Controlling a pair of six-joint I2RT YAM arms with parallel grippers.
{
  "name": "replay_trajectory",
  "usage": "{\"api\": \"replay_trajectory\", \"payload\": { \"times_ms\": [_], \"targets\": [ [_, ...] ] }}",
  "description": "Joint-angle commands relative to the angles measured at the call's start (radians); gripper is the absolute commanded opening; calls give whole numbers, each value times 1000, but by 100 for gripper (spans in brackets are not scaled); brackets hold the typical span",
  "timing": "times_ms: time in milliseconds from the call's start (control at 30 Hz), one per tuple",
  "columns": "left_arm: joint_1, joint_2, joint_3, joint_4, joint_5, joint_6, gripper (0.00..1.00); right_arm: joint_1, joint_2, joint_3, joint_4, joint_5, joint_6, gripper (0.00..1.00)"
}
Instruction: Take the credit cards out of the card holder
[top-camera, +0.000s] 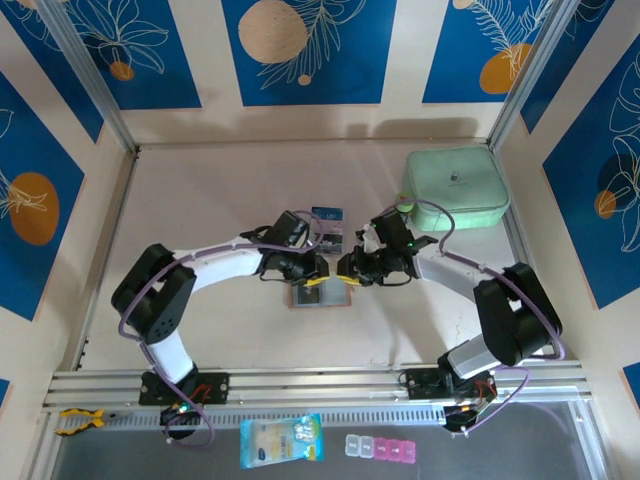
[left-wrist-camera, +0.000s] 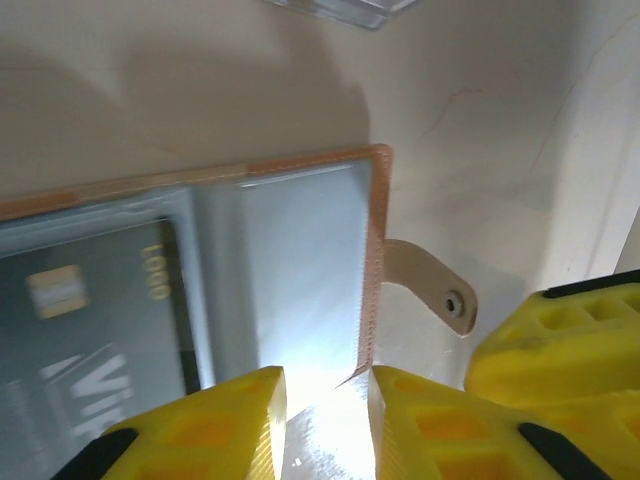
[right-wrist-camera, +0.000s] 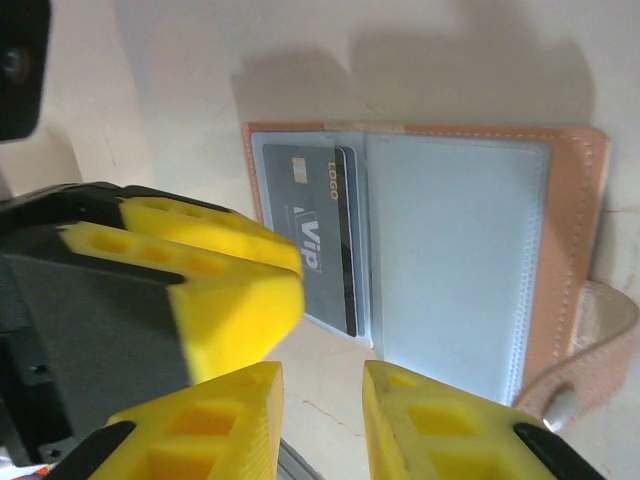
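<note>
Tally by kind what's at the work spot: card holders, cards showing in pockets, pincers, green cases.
Card holder: 1
Grey card and black card in its pocket: 2
Left pincer and right pincer: 2
Mint-green case: 1
Total: 6

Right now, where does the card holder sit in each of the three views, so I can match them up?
Top external: card holder lies just below the picture's centre.
Left wrist: card holder open across left and middle, snap tab at right.
Right wrist: card holder open, upper middle to right, snap tab at lower right.
Shared landmark: grey card in the left pocket, both wrist views.
</note>
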Motion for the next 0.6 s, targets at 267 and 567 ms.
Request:
{"api": "replay_trajectory", "payload": {
  "times_ms": [267, 567],
  "targets": [
    [97, -137, -158, -17, -32, 21, 21, 85, 127, 103, 18, -10, 19, 26],
    [132, -147, -214, -17, -32, 37, 12, 121, 206, 155, 14, -7, 18, 25]
  ]
}}
